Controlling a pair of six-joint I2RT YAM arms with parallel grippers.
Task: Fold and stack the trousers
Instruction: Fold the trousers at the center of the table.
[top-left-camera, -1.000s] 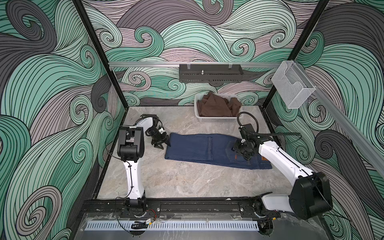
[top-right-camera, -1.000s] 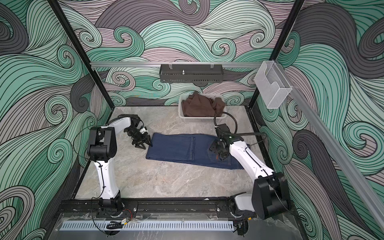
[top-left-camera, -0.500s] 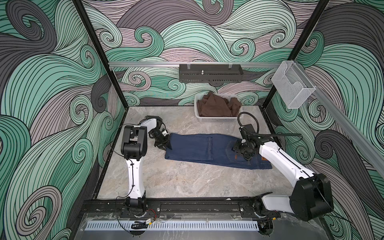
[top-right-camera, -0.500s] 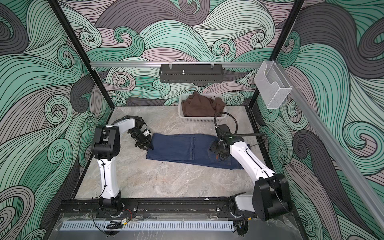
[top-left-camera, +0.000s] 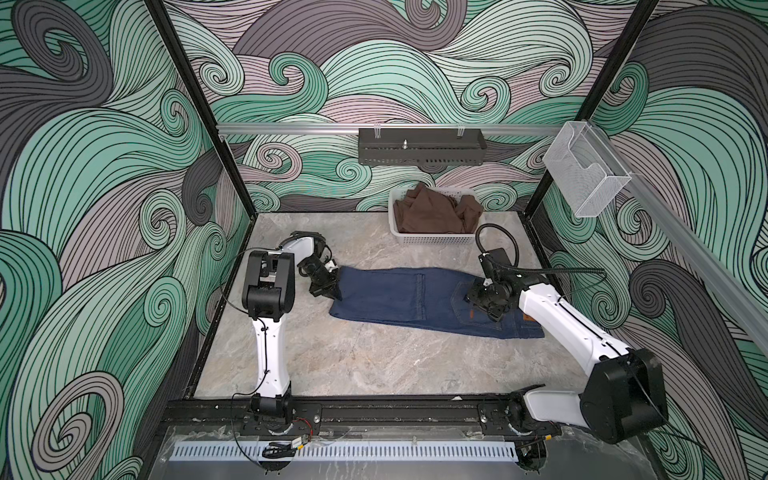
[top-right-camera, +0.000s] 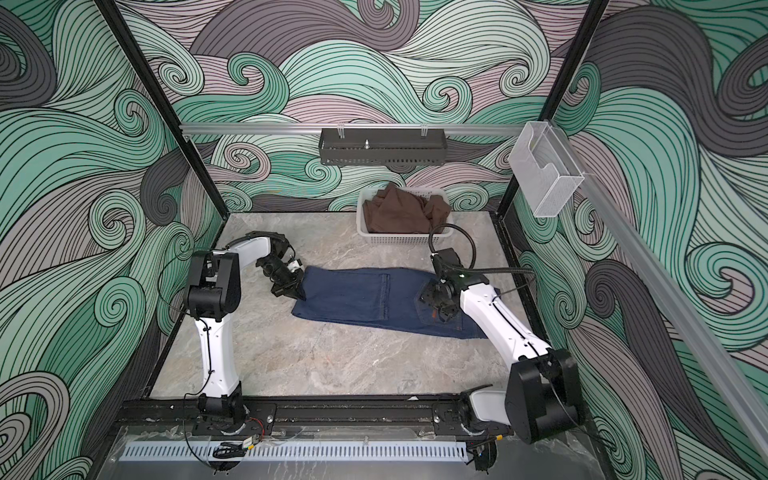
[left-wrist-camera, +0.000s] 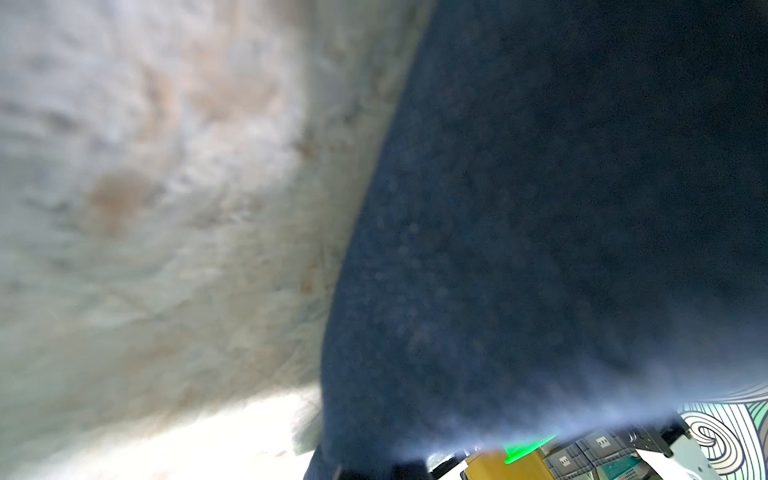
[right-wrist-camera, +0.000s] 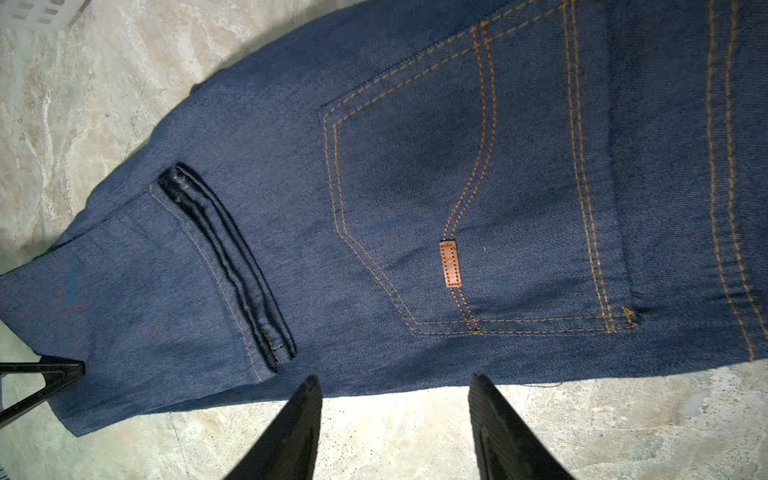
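The trousers (top-left-camera: 399, 297) lie flat on the table (top-left-camera: 374, 365), about mid-depth. Their long axis runs across it from the left arm's side to the right arm's side, with the right end slanting a little toward the front rail. The back pocket and its small tan tab are at the right end, and the plain denim end points at the left arm.

The left tool (top-left-camera: 332, 291) is right at that plain end, touching its edge. It is clenched, and in the left wrist view denim (left-wrist-camera: 540, 249) fills the right part of the frame, very close, so it appears to be pinching the cloth there.

The right tool (right-wrist-camera: 395, 380) is over the pocket end with its jaws apart and nothing between them; the tips sit just off the near edge of the cloth.

I judge that the coming fold travels along the long axis, from the left end toward the pocket end, which makes the left arm the carrier and the right arm the anchor.

Behind them, well apart, a white basket (top-left-camera: 432, 239) holds brown cloth (top-left-camera: 428, 212).
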